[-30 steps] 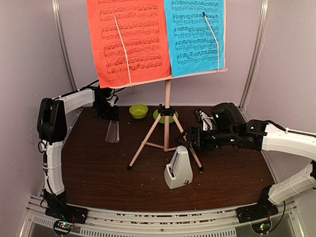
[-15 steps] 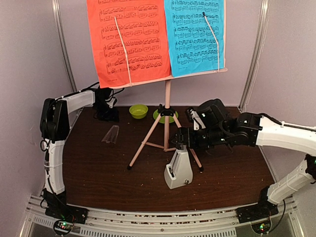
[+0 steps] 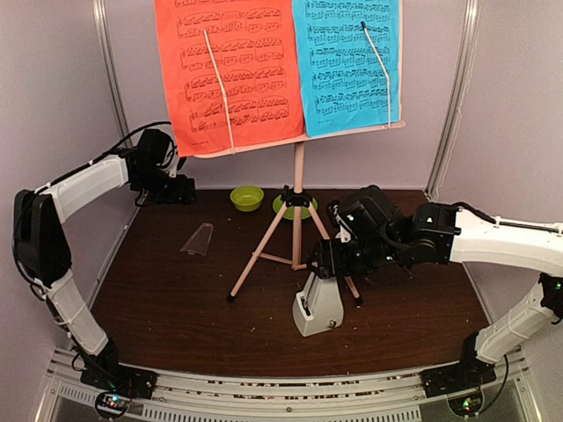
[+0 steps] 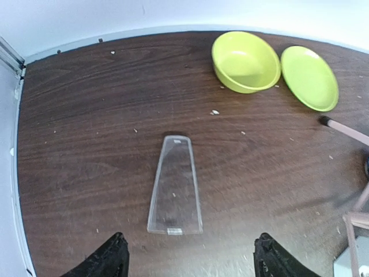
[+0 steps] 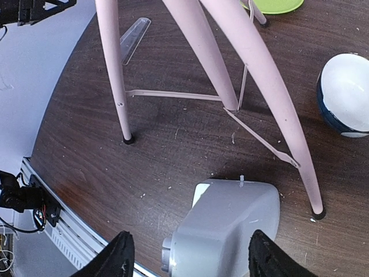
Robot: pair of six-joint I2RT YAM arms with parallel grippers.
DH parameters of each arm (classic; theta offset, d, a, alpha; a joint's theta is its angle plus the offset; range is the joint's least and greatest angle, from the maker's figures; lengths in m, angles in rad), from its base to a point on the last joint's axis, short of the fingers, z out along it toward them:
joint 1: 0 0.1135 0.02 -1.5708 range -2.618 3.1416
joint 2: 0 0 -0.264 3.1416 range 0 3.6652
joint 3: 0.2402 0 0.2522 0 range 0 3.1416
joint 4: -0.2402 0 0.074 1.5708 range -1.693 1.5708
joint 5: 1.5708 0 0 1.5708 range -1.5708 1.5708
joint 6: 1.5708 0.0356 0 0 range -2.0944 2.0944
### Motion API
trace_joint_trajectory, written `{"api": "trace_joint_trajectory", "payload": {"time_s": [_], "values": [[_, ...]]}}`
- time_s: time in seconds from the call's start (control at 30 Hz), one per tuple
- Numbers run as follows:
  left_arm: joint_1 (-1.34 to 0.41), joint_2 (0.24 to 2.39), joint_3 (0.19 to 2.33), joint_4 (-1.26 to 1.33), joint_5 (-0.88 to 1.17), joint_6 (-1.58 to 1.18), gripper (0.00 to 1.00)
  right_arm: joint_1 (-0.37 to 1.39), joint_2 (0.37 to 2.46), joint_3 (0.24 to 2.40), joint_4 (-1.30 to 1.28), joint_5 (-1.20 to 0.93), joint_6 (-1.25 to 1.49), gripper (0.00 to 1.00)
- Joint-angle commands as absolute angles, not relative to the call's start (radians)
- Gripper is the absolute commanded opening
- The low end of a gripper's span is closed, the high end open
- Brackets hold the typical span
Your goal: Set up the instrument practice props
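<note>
While the metronome (image 3: 317,303) stands nearest on the desk (image 3: 176,316), just beside a front leg of the pale pink music stand (image 3: 297,176), the right tool (image 5: 190,234) hangs over its top with fingers spread wide, one to each side, gripping nothing (whether a pad touches the casing cannot be told).

Further left a clear tapered cover (image 4: 174,184) lies flat on the wood, well apart from the metronome. The left tool (image 4: 190,236) hovers above it, wide and empty.

Behind are a green bowl (image 3: 247,198), a green plate (image 3: 283,207) partly hidden by the tripod hub, and a white bowl (image 5: 346,95) that only the right wrist view shows.

Higher up, the red sheet (image 3: 233,70) and blue sheet (image 3: 347,61) rest side by side on the upright stand, their tops cut off. I judge the stand and sheets done, with the metronome's final placing left. Its dial side is hard to read.
</note>
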State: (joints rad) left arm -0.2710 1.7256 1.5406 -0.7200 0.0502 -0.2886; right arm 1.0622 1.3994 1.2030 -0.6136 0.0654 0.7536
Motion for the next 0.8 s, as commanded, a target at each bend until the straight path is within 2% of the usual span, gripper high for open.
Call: {"api": "trace_joint_trajectory", "payload": {"time_s": [0.0, 0.33, 0.4, 0.53, 0.77], "values": [[-0.317, 1.634, 1.413, -0.666, 0.056, -0.308, 0.77, 1.078, 1.411, 1.168, -0.612, 0.091, 0.727, 0.64], [-0.401, 1.384, 1.157, -0.622, 0.010, -0.348, 0.76, 1.101, 1.427, 1.143, -0.632, 0.105, 0.679, 0.50], [-0.402, 1.363, 1.129, -0.616, 0.010, -0.340, 0.76, 1.101, 1.437, 1.142, -0.623, 0.124, 0.675, 0.49], [-0.402, 1.347, 1.135, -0.637, 0.019, -0.322, 0.77, 1.104, 1.488, 1.201, -0.650, 0.119, 0.676, 0.55], [-0.404, 1.286, 1.106, -0.622, 0.028, -0.329, 0.75, 1.116, 1.504, 1.239, -0.632, 0.098, 0.640, 0.42]]}}
